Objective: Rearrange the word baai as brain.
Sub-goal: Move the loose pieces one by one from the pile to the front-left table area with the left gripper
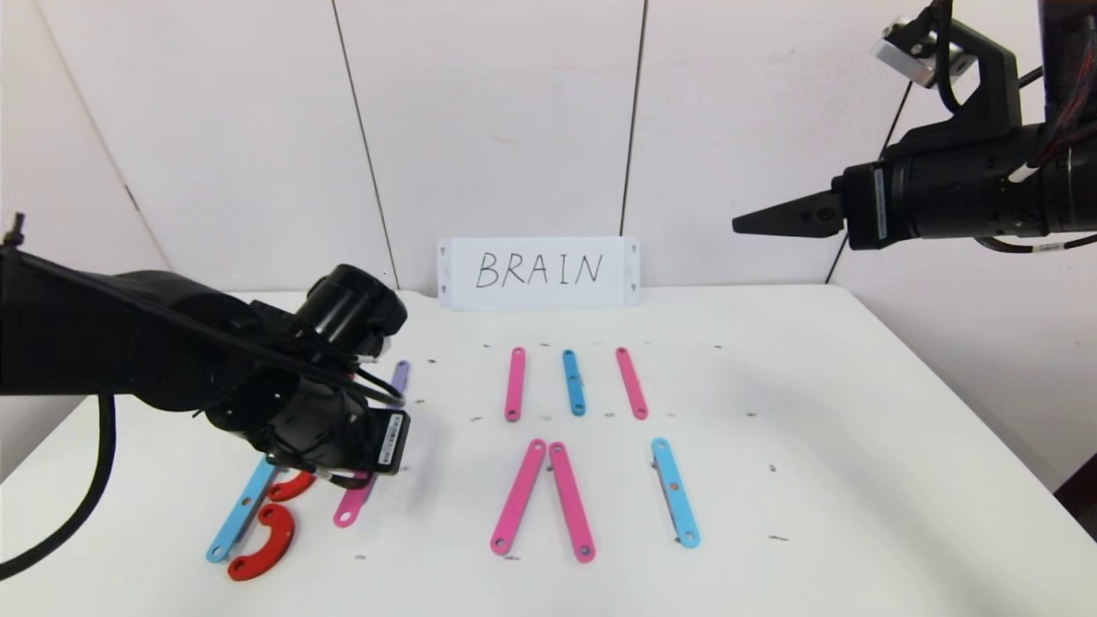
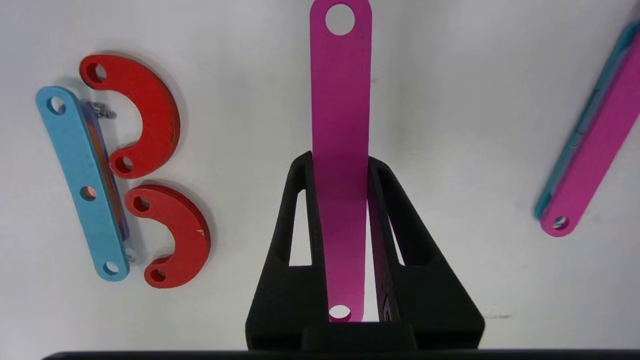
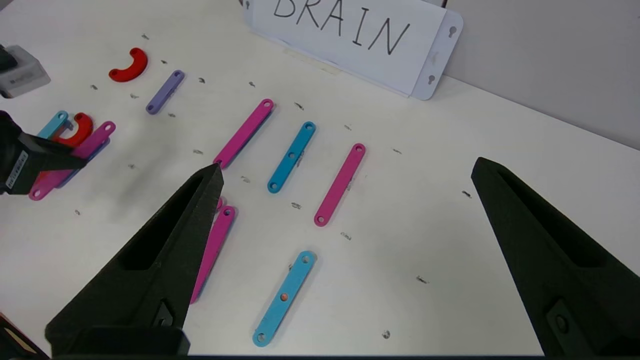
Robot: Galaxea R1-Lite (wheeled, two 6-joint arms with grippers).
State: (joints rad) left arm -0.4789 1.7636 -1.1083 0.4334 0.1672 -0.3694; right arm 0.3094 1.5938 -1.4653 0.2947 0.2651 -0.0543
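Gripping pink bar (image 2: 340,125) lengthwise, left jaws clenched; right gripper (image 3: 345,260) raised, jaws released.

On the table (image 1: 857,428) a card (image 1: 538,272) stood at the back against the wall. Before it lay three bars (image 1: 576,382) side by side, apart. Nearer, two bars (image 1: 543,499) met at their far ends, with a single bar (image 1: 674,491) to their right. At the left, two curves (image 2: 150,170) lay beside another bar (image 2: 82,182).
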